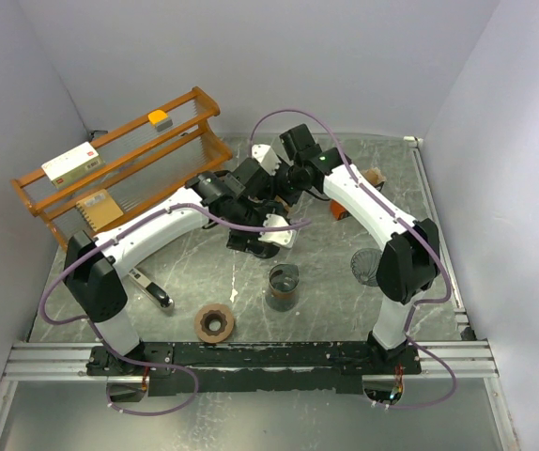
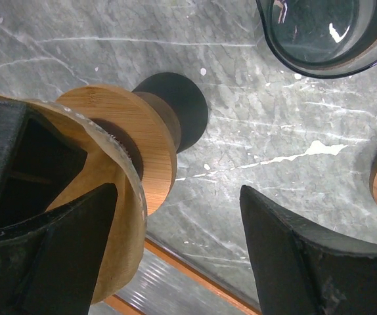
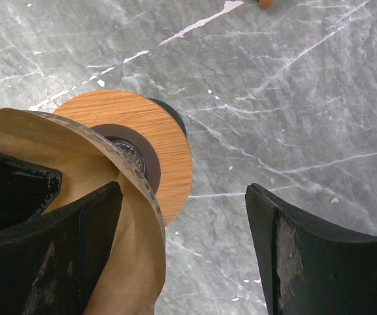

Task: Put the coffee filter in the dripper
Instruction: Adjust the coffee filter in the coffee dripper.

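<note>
Left tool (image 2: 178, 197): nearest my left wrist lens. Its jaws are spread wide and grip nothing. One finger lies on brown paper inside a cone and the other hangs over bare stone, well to the side.
Right tool (image 3: 183, 190): also wide apart and empty, with one finger on the paper and its partner clear of the rim.
Surface (image 2: 261, 131): grey veined stone, with open room beside both free fingers.
Rack (image 1: 119, 169): wooden, at the far left by the wall, well apart from my tools. The top view shows it, and the left wrist view catches part of it.
Dripper (image 3: 155, 138): wooden collar and dark foot, seen in both wrist views. From above, my two wrists hide it.
Coffee filter (image 3: 123, 262): brown paper lining the dripper's cone, its edge following the glass rim.
Glass vessel (image 2: 320, 33): near the dripper, seen in the left wrist and top views.
Wooden ring (image 1: 215, 322): towards the near edge, apart from the vessel. The left wrist view catches just its rim.
</note>
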Motion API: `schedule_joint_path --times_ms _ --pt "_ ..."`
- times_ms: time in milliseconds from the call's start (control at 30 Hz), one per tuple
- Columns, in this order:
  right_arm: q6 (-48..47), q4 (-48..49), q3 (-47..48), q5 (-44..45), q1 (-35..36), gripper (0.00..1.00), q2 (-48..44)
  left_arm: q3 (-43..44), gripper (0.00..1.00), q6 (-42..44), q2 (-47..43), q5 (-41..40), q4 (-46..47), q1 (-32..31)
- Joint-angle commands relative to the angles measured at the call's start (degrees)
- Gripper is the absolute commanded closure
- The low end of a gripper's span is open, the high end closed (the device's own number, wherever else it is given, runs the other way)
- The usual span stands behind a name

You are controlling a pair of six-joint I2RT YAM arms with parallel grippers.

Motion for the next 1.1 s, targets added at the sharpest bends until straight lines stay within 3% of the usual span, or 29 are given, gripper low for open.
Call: schedule_joint_path --times_ms 0,1067 --pt "-0.25 -1.66 2.73 -1.12 -0.02 0.23 0.49 2.73 0.12 -0.92 -2.40 2.15 0.39 -0.08" --pt "2.07 -5.68 7.98 -4.98 -0.06 0.18 -1.78 2.81 0.09 -1.90 -4.92 4.53 1.26 -0.04"
